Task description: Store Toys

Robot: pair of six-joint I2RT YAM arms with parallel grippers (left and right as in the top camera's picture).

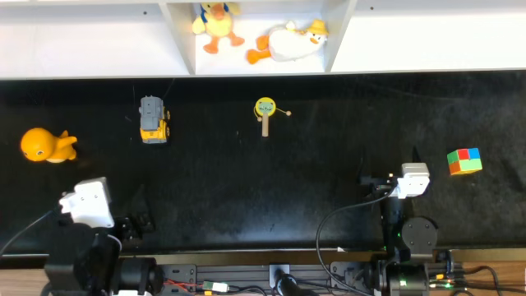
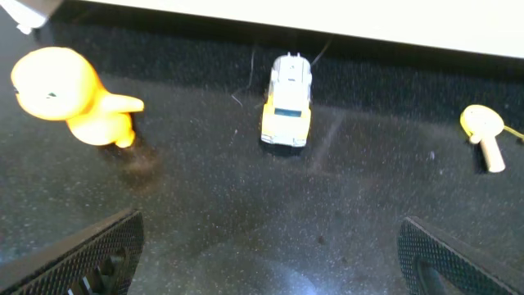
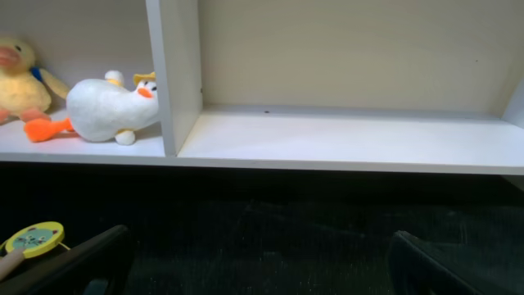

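Observation:
On the black table lie an orange duck toy point(image 1: 45, 145) at the far left, a yellow-grey toy truck point(image 1: 153, 119), a small rattle drum point(image 1: 265, 111) near the middle, and a coloured cube point(image 1: 463, 161) at the right. My left gripper point(image 2: 270, 270) is open and empty near the front left, short of the orange duck point(image 2: 70, 94) and the truck point(image 2: 286, 102). At the front right, my right gripper point(image 3: 258, 274) also stands open and empty. It faces the white shelf point(image 3: 344, 139), with the rattle drum point(image 3: 33, 240) off to one side.
The white shelf point(image 1: 411, 37) runs along the table's back edge. Its middle compartment holds a yellow plush duck point(image 1: 216, 23) and a white plush duck point(image 1: 288, 41). The compartment facing the right gripper has a bare floor. Cables lie along the front edge.

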